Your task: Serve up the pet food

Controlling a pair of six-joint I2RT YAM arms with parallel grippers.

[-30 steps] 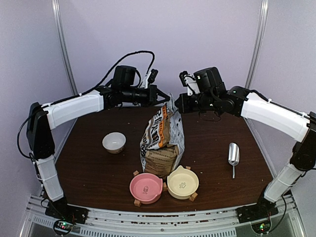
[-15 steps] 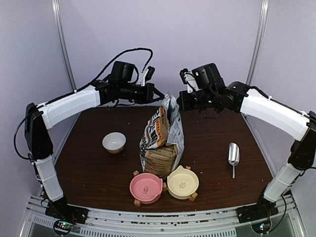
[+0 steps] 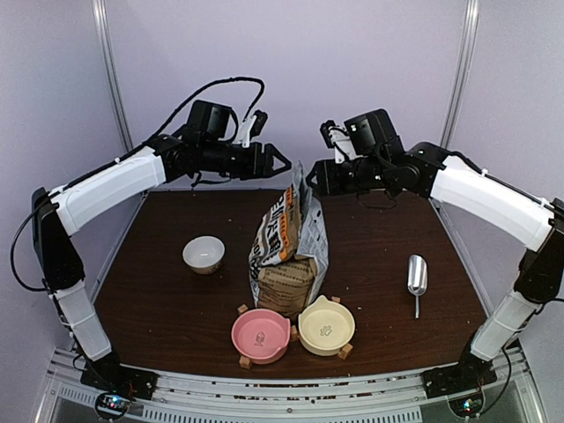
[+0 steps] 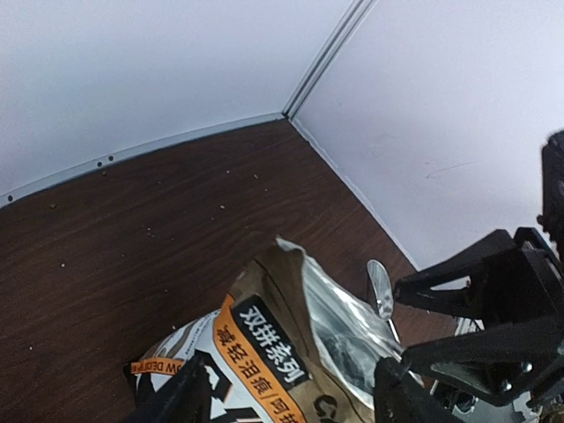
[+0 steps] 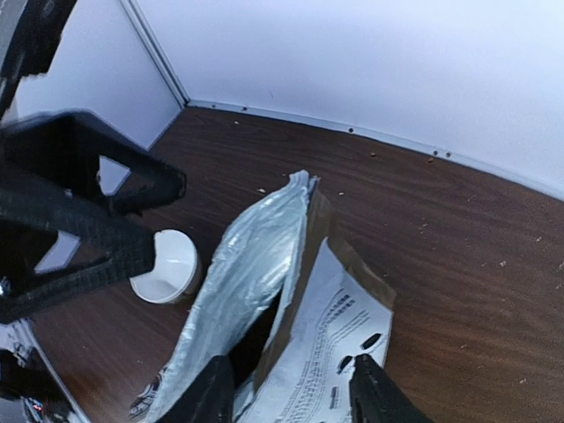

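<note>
A brown-and-white paper bag stands upright mid-table, its foil-lined mouth parted. The pet food is hidden inside it; no kibble shows. Just up and left of the bag's top corner hovers my left gripper, open and clear of it. In the left wrist view its fingers spread wide on either side of the bag's top. My right gripper sits just right of the bag's top, open. Its fingers straddle the mouth without pinching it. The pink bowl and cream bowl stand in front of the bag.
A small white bowl sits left of the bag. A metal scoop lies on the right side of the brown table. Purple walls close in the back and sides. Crumbs dot the far tabletop.
Both grippers were shut on the bag's top edges and have now opened and let go. The left gripper rose and drew back a little to the left; the bag stays standing.
</note>
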